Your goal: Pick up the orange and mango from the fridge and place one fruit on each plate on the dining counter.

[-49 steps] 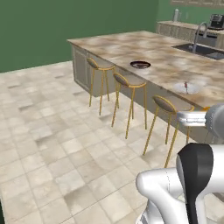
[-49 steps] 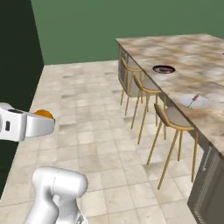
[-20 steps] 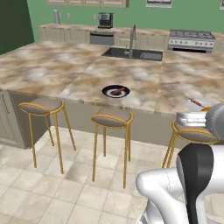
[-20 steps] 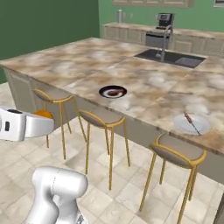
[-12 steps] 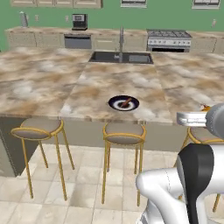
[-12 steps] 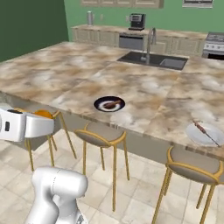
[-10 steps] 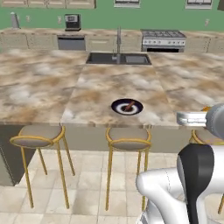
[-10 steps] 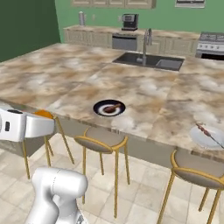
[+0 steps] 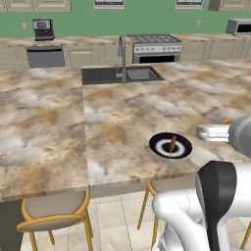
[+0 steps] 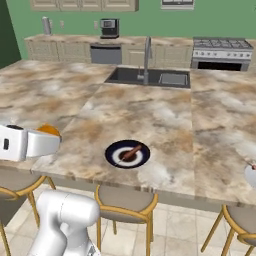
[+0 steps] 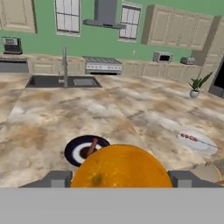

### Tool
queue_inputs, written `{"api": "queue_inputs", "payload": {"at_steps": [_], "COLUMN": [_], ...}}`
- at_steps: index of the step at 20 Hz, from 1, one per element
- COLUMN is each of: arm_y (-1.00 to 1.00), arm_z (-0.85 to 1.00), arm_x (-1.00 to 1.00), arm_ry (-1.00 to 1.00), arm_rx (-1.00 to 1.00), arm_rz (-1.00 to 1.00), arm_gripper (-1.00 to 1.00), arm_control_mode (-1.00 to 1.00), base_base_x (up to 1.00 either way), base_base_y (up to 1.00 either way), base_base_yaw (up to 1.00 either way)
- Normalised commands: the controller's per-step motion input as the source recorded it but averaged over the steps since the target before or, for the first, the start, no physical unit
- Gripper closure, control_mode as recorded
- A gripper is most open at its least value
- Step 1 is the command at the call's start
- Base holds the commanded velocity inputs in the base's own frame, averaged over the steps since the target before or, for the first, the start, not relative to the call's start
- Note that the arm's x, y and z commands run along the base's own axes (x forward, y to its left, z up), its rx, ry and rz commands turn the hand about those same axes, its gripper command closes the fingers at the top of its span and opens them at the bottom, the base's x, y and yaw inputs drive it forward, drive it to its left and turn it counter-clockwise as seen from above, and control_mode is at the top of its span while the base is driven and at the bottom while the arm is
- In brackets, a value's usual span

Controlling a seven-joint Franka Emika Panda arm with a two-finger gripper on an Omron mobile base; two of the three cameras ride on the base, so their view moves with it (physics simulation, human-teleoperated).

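Currently, your gripper (image 11: 120, 179) is closed around the orange (image 11: 121, 167), holding it above the near edge of the dining counter (image 10: 150, 115). Note the black-rimmed plate (image 10: 127, 153) on the counter just beyond the fruit, carrying a skewer (image 10: 131, 151). Locate the white plate (image 11: 197, 141), also with a skewer, further along the counter to your right. A sink (image 9: 121, 74) sits in the counter's far side.

orange (image 11: 120, 168) hiding black-rimmed plate's (image 11: 77, 151) edge, white plate (image 10: 251, 176) cropped
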Motion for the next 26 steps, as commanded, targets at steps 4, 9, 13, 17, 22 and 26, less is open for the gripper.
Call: {"api": "queue_inputs", "payload": {"at_steps": [4,9,13,17,22,26], "arm_y": [0.0,-0.17,-0.31,-0.33,-0.29,-0.2], "arm_z": [0.0,-0.23,-0.42,-0.64,-0.62,-0.64], "arm_x": [0.0,1.0,1.0,0.97,0.68,0.7], "arm_ry": [0.0,0.36,0.42,0.46,0.31,0.22], "arm_rx": [0.0,0.14,0.17,0.11,0.02,0.0], "arm_rz": [0.0,-0.01,0.0,0.0,0.0,0.0], "arm_gripper": [1.0,1.0,1.0,1.0,1.0,1.0], "arm_control_mode": [1.0,-1.0,-1.0,-1.0,-1.0,-1.0], "base_base_x": [1.0,0.0,0.0,0.0,0.0,0.0], "base_base_y": [0.1,0.0,0.0,0.0,0.0,0.0], "base_base_yaw": [-0.18,0.0,0.0,0.0,0.0,0.0]}}
